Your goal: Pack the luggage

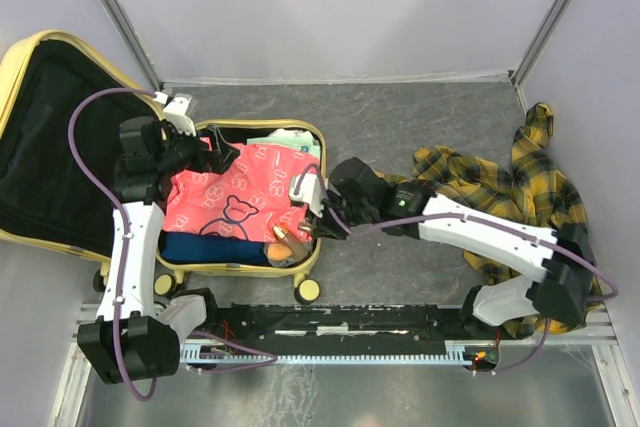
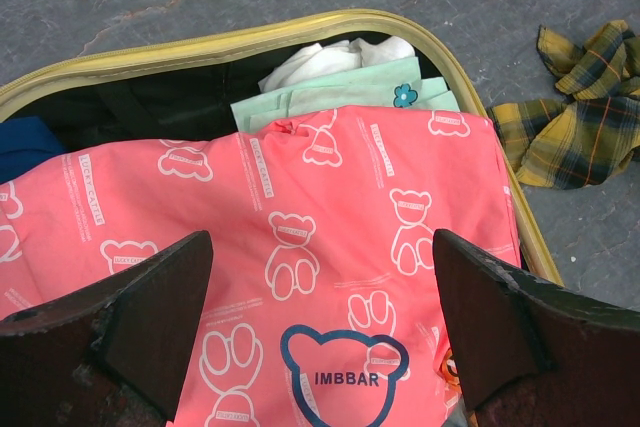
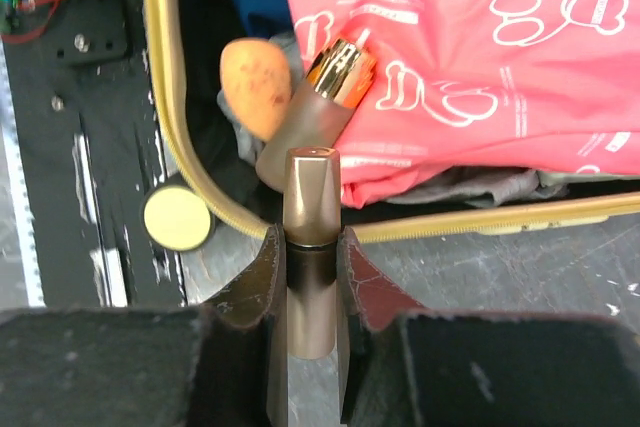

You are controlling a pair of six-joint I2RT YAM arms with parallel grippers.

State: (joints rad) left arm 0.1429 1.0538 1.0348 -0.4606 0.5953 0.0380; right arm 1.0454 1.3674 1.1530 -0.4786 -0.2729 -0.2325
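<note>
step in hand, as judged: add a toiletry to the luggage [image 2: 250,39], which lies open on the left half of the desk with its lid leaning toward the left edge. closest to the near edge, the right gripper [image 3: 308,239] is clamped on a taupe tube [image 3: 310,192]. the tube's tip reaches over the rim close to a case wheel [image 3: 178,217]. to do it well: carry the tube further inward before letting go. aim for the pocket beside the copper-capped bottle [image 3: 322,97] and the orange sponge [image 3: 255,82]. release low so it cannot roll off the pink garment [image 2: 330,177]. further in, the left gripper [image 2: 322,247] hovers spread wide and holds nothing; it could press that cloth flat. writing: "imbbar" inside a bear outline on the pink garment; the small repeated print is too fine to read. beyond lie a mint garment [image 2: 340,102] and white cloth [image 2: 330,55]. a plaid shirt [image 1: 500,182] by the right edge is not yet packed.
</note>
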